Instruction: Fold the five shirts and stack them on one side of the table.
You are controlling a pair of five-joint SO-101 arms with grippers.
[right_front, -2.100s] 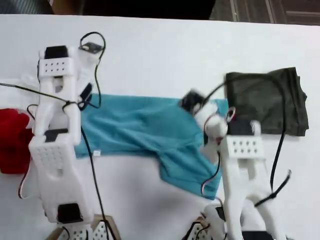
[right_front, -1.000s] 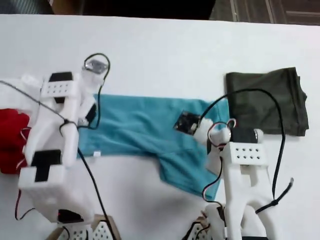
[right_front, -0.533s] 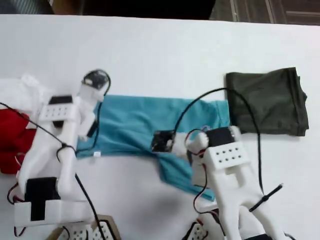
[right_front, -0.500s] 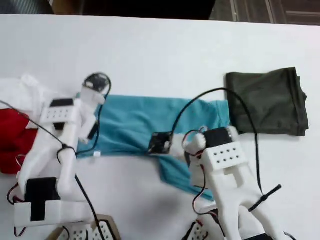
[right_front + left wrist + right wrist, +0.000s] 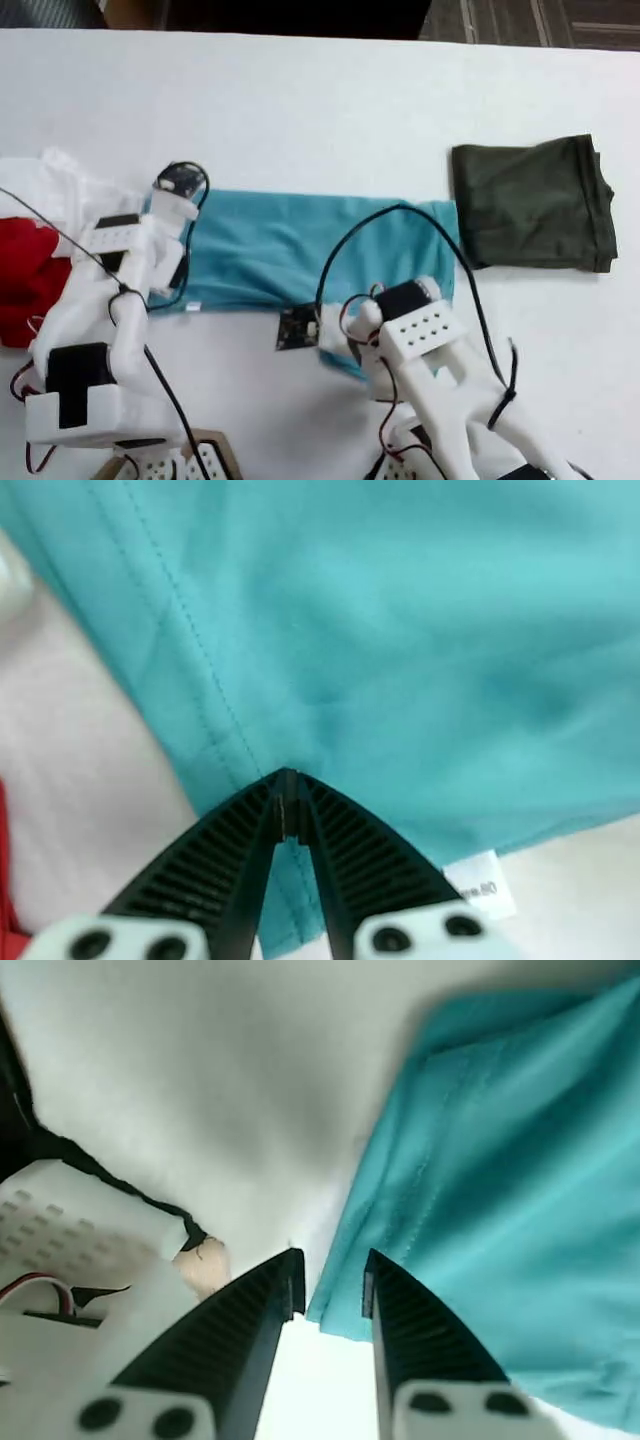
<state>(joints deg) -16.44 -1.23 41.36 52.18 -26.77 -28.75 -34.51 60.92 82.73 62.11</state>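
Teal shirt (image 5: 300,250) hem in pinched-together left hand (image 5: 286,798); right hand (image 5: 331,1272) apart at its corner.

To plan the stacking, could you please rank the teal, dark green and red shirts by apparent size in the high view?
1. teal shirt, spread out
2. dark green shirt, folded
3. red shirt, partly hidden at the frame edge, so less sure

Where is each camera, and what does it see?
High view: fixed above the table, looking down on left arm, right arm, teal shirt and folded dark shirt.
Left wrist view: on its arm, facing down past the left gripper, shut on the shirt's hem.
Right wrist view: on its arm, facing down past the open right gripper at the shirt's edge.
All three show the teal shirt.
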